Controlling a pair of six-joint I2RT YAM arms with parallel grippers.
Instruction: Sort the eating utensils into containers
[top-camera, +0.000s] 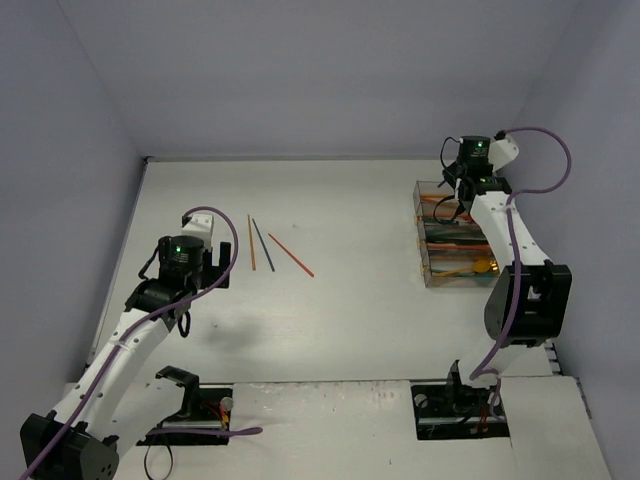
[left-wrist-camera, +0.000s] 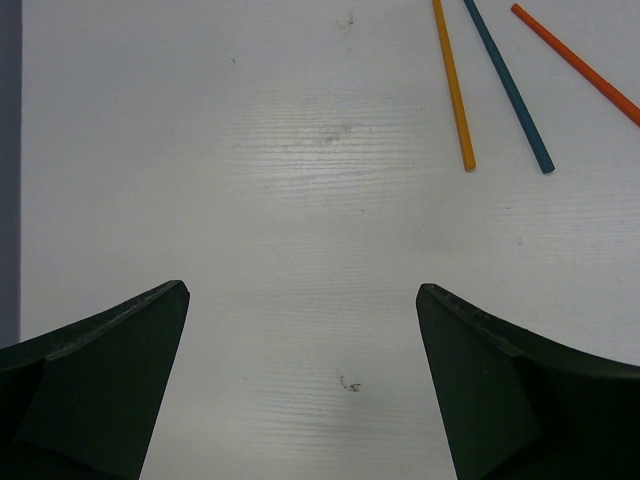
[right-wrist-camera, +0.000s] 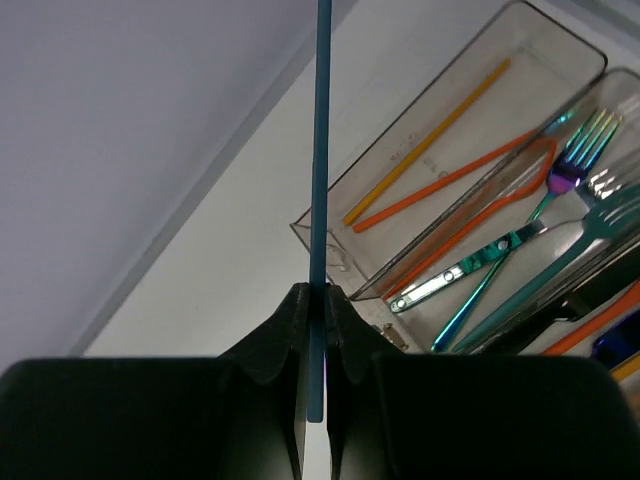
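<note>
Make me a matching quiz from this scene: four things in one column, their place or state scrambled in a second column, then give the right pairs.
Column one:
1. left tool
2. right tool
3. gold spoon
4. chopstick trio

Column two:
A. in a bin
B. open above the table, holding nothing
C. shut on a teal chopstick
D. lying flat on the table

Pairs: 1-B; 2-C; 3-A; 4-D
</note>
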